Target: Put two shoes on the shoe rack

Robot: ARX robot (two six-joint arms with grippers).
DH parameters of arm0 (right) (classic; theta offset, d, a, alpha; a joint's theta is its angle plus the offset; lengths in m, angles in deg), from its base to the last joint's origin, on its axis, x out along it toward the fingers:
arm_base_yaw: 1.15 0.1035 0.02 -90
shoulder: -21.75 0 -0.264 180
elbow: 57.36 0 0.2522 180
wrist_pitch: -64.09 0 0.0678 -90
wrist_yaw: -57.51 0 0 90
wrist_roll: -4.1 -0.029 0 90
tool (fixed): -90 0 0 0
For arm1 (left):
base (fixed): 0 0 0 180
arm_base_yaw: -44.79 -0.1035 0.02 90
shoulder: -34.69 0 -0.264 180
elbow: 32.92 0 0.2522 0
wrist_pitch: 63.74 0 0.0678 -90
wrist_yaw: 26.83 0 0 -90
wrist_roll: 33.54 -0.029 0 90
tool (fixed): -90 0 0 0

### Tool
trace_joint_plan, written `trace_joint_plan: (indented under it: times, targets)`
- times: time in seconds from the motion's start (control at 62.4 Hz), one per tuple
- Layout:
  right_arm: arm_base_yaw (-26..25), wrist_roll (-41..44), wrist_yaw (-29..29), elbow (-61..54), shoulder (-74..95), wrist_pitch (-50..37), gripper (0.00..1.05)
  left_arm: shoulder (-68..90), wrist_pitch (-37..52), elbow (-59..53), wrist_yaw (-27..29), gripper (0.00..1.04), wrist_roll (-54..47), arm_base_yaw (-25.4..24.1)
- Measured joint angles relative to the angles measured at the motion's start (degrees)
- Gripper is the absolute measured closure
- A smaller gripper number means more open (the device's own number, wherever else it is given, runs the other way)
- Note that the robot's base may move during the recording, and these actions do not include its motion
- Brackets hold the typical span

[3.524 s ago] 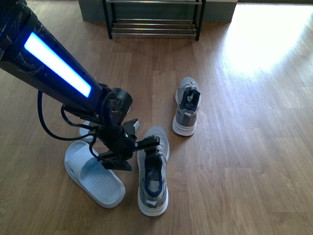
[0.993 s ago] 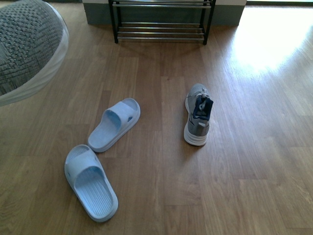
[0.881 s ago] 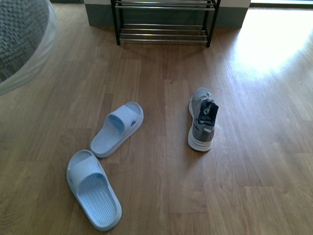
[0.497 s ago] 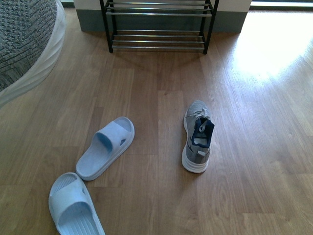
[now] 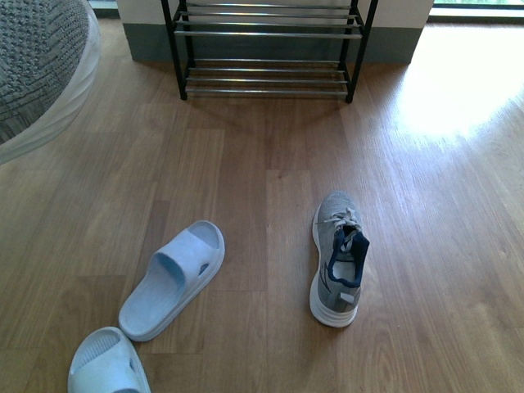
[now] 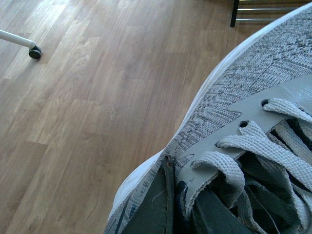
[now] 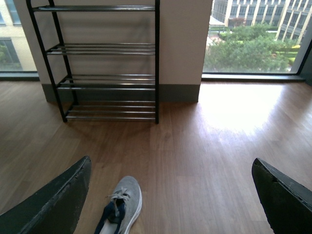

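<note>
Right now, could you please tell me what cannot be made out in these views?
- Lifted sneaker: most of it, cut off by the edges of the front and left wrist views.
- Shoe rack: its top, cut off by the front view's upper edge.
- Nearer slide: its heel half, below the front view's edge.

- Floor sneaker (image 5: 337,262): grey knit upper, white sole, navy collar lining, pale grey laces.
- Raised sneaker (image 6: 243,83): grey knit w/ chevron-like weave, flat mid-grey eyelet panel, off-white laces, white sole edge.
- Shoe rack (image 5: 266,33): black frame, shiny chrome bars.
- Far slide (image 5: 173,278) & near slide (image 5: 105,368): pale blue-grey all over, no pattern.
- Floor (image 5: 246,164): mid-brown wood-grain planks; washed-out bright patch on R side.
- Wall (image 7: 180,44) behind rack: cream; skirting (image 7: 178,92) grey.
- Caster (image 6: 34,52): black wheel, white leg.
- R pincer (image 7: 170,161) fingers (image 7: 58,200): dark grey, nearly black.
- Trees (image 7: 248,51) thru window: green.
</note>
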Motion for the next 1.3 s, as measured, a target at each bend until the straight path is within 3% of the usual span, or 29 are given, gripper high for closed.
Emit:
trace_joint_plan:
  times: [1.297]
  targets:
    - [-0.35,0.37,-1.68,0.20,0.52,0.52,0.09,-0.02,0.00,0.00,0.00,1.04,0.02,-0.04]
